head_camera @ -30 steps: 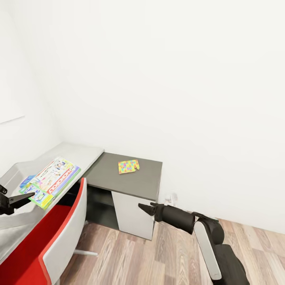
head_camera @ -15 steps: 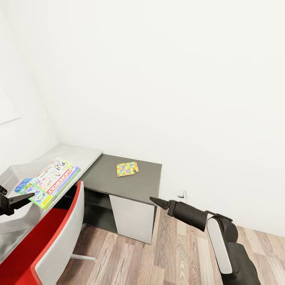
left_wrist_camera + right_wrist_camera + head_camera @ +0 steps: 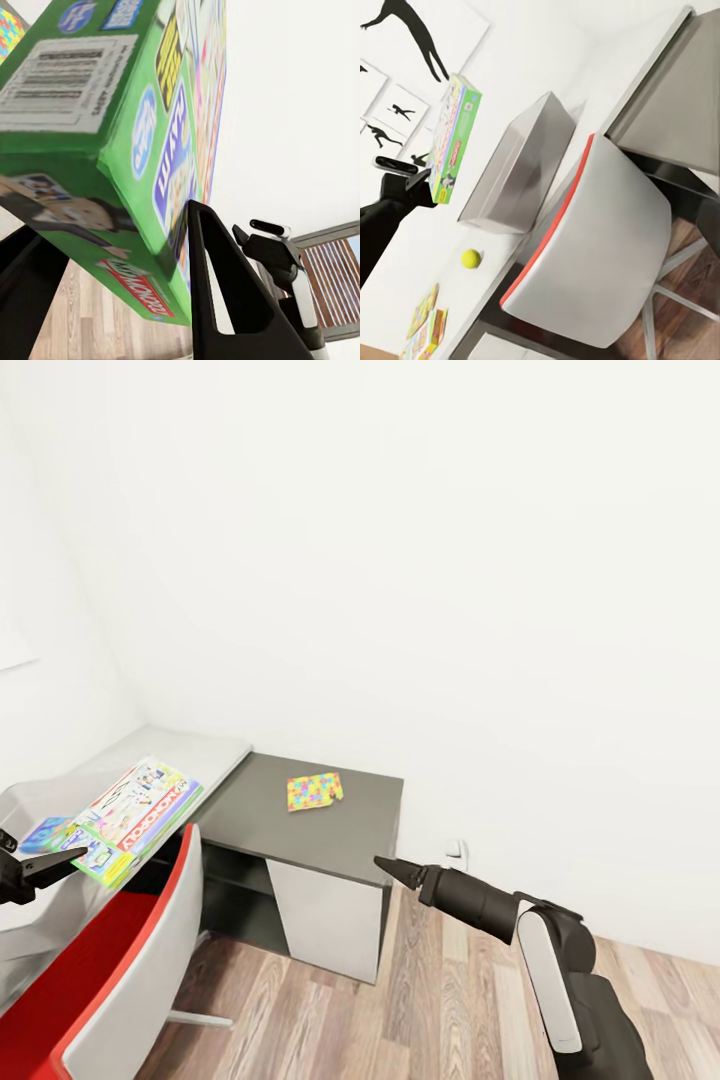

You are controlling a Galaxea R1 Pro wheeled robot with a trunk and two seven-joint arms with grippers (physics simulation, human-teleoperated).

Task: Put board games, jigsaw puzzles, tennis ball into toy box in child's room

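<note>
A red-and-white chair [image 3: 120, 970] stands nearest, against the table [image 3: 330, 840]. The left gripper [image 3: 45, 863] is clamped on one Monopoly box [image 3: 125, 820], held above the toy box [image 3: 514, 169]. The right gripper [image 3: 385, 868] hangs by the dark part with fingers together. One jigsaw [image 3: 314, 791] lies there. One ball [image 3: 471, 258] rests beside the toy box.

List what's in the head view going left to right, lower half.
left claw → Monopoly board game it holds → red-and-white chair → jigsaw puzzle on the dark grey desk part → right claw → wall socket.
</note>
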